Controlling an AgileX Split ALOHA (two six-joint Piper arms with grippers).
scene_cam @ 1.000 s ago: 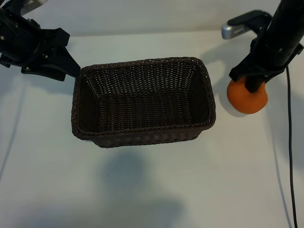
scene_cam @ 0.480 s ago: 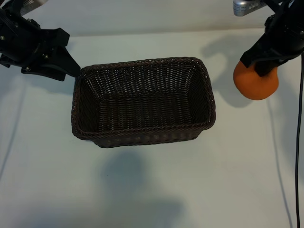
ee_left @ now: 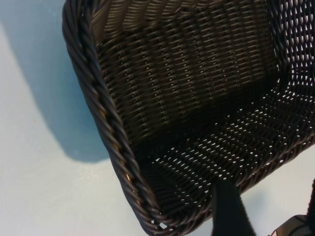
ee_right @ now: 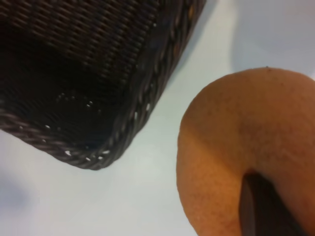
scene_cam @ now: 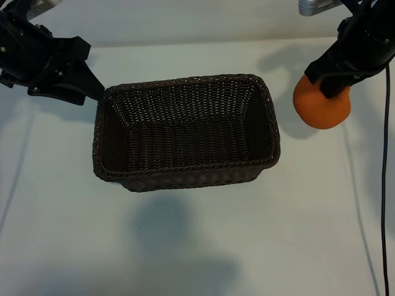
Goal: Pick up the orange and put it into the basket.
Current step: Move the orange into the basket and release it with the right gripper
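Exterior view: my right pincer (scene_cam: 330, 88) is clamped on the bright orange, bumpy-skinned round citrus fruit (scene_cam: 321, 105), holding it off the white tabletop (scene_cam: 197, 246), just beside the right end of the dark brown woven wicker basket (scene_cam: 270, 132) with the braided rim. The orange is not over the rim yet. Basket is empty. Left pincer (scene_cam: 83, 83) is parked at the basket's far-left corner, jaws standing apart, holding nothing.

Left wrist view: basket corner and inner weave (ee_left: 197, 98) fill the shot, with nothing inside. One dark finger (ee_left: 229, 209) pokes in and grips nothing.

Right wrist view: orange (ee_right: 236, 147) close up, a dark finger (ee_right: 263, 206) pressed against its skin; the basket's corner (ee_right: 123, 132) sits near but apart, with tabletop between.

Progress, my read: pick-up is done and the lift looks done. Left to do: carry the orange sideways over the rim, lower it, release.
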